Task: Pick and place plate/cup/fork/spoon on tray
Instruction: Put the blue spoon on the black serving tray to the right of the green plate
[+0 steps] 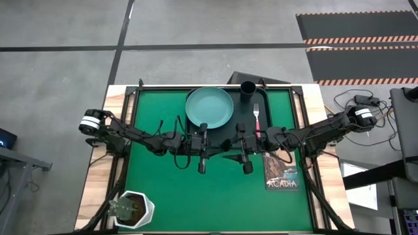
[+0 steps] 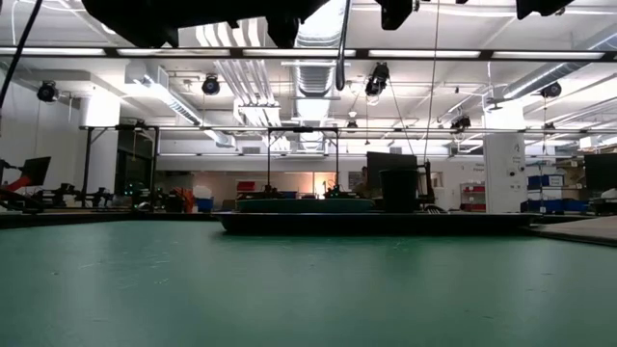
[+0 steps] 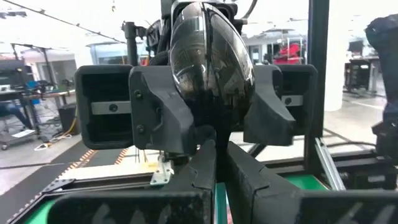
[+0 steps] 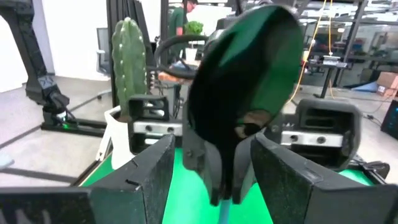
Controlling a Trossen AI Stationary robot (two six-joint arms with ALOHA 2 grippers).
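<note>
Along the far edge of the desk (image 1: 170, 202), at its middle, sits the tray (image 1: 240, 123). It carries the plate (image 1: 209, 108) on its left part, the cup (image 1: 248, 88) at its far right corner and the fork (image 1: 257, 117) along its right side, tines toward the far edge.

Both arms reach in from the sides and meet over the middle of the desk, just short of the tray's near edge. From the wrist cameras I see them face to face, with the spoon (image 3: 211, 62) in the air between them, well off the desk. The left gripper (image 3: 221, 158) has its fingers drawn in narrow, and I judge they pinch the spoon just below its dark bowl. The right gripper (image 4: 221, 162) has its fingers spread wide to either side of the spoon, not touching it. The thin blue handle shows only as a sliver low in the right wrist view.

I'd expect the spoon to be light and stiff, with nothing fragile about it. The bowl is glossy and rounded, so it would slip out of a pinch, and the thin handle could pivot in a loose hold. If the right takes it, I'd clamp across the flat of the handle close to the bowl, and squarely.
</note>
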